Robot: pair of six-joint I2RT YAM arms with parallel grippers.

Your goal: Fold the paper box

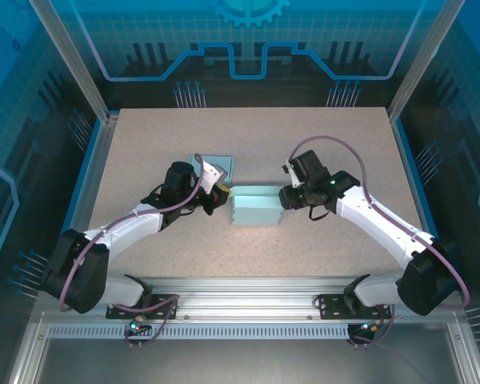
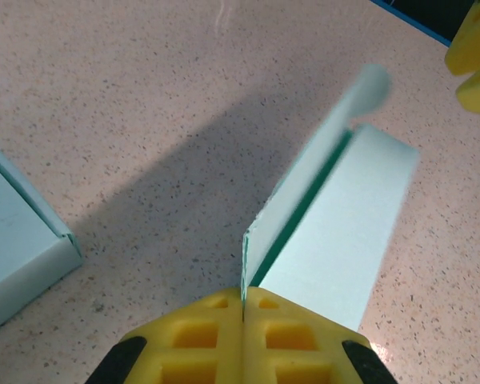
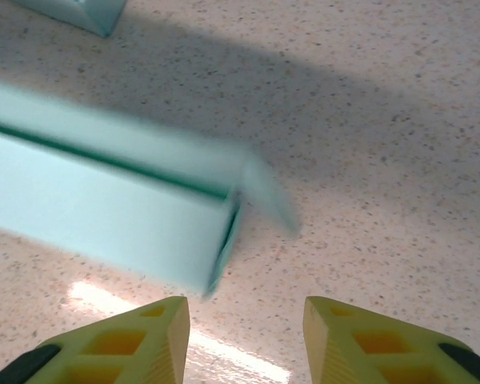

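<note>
Table (image 1: pixel 144 144): we are looking at a speckled beige top, sitting inside blue-lit walls (image 1: pixel 32 120), with a metal rail (image 1: pixel 248 308) running along the near edge.
Spare teal piece (image 1: pixel 218 166): it is lying flat just behind the left gripper (well apart from the right arm).
Paper box (image 1: pixel 254 206): it is held up over mid-table between both grippers, pale teal, its long side running left to right; its right end flap (image 3: pixel 268 196) is hanging ajar.
Left arm: it is reaching in from the left, the left gripper (image 2: pixel 242 300) pinching the box's thin raised left flap (image 2: pixel 304 200).
Right arm: it is angling in from the right, the right gripper (image 3: pixel 246 308) standing parted and holding nothing, the box end sitting just ahead.
</note>
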